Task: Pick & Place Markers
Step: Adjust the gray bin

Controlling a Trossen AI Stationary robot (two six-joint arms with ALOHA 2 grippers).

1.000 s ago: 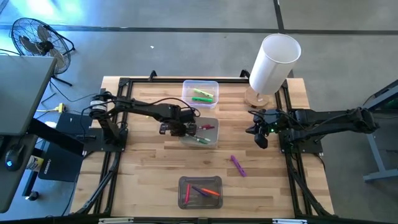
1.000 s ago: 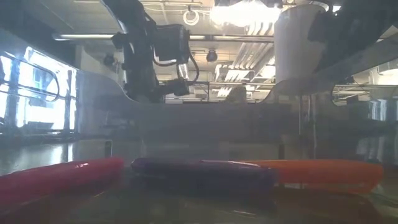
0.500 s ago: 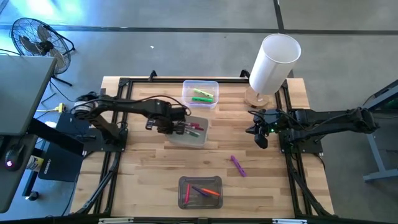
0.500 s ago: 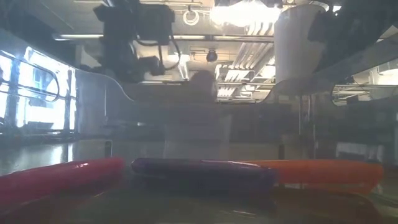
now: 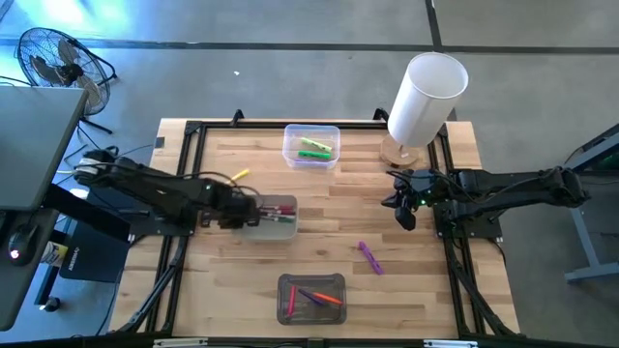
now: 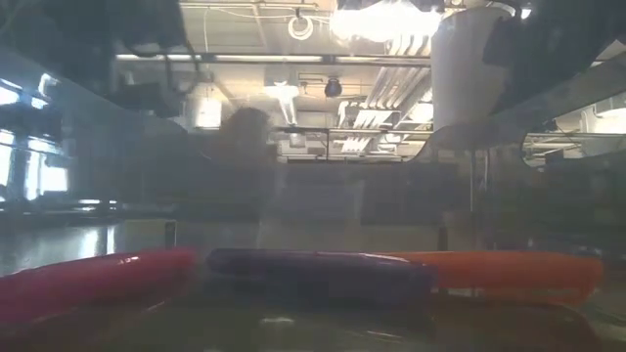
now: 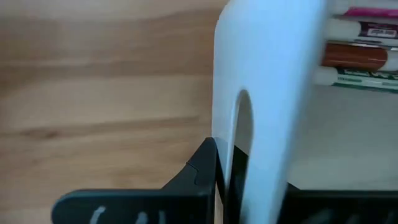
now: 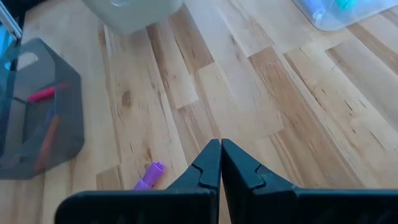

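The high view looked straight down on the whole tabletop [image 5: 319, 232] and took in some floor and a fan [image 5: 53, 58] at the left. The low view sat at tabletop height, very near three markers [image 6: 313, 269], and faced level into the room with its ceiling lights. The left wrist view looked past its own fingers [image 7: 205, 168], very close to a white bin [image 7: 267, 93] wall. The right wrist view looked down and forward past its fingers [image 8: 211, 165] from higher up. It shared the purple marker [image 8: 148, 175] and the front bin [image 8: 37, 118] with the high view.
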